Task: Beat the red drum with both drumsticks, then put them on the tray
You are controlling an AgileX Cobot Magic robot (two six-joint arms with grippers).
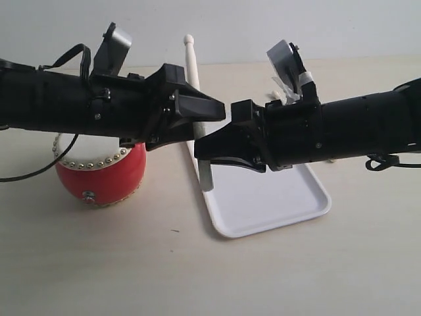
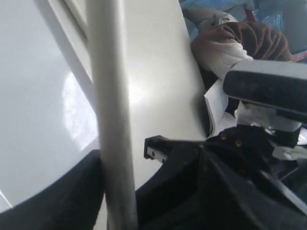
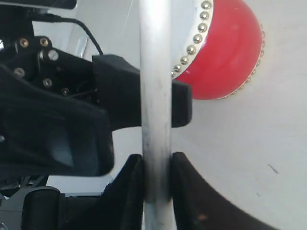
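Observation:
The red drum [image 1: 99,176] stands on the table at the left, partly under my left arm, and its studded rim also shows in the right wrist view [image 3: 225,52]. My left gripper [image 1: 214,112] [image 2: 117,163] is open beside one drumstick [image 1: 192,62] [image 2: 109,105], which rises upright above it. Just right of it and lower, my right gripper [image 1: 204,149] [image 3: 156,165] is shut on the same drumstick [image 1: 206,175] [image 3: 155,86], whose end hangs over the near left part of the white tray [image 1: 270,197]. The two grippers almost touch above the tray's left edge.
Both black arms span the scene at mid height. A black cable loop [image 1: 385,161] hangs under the right arm. A small white object [image 1: 275,92] lies behind the right wrist. Brown and white clutter [image 2: 240,43] sits beyond a table edge in the left wrist view.

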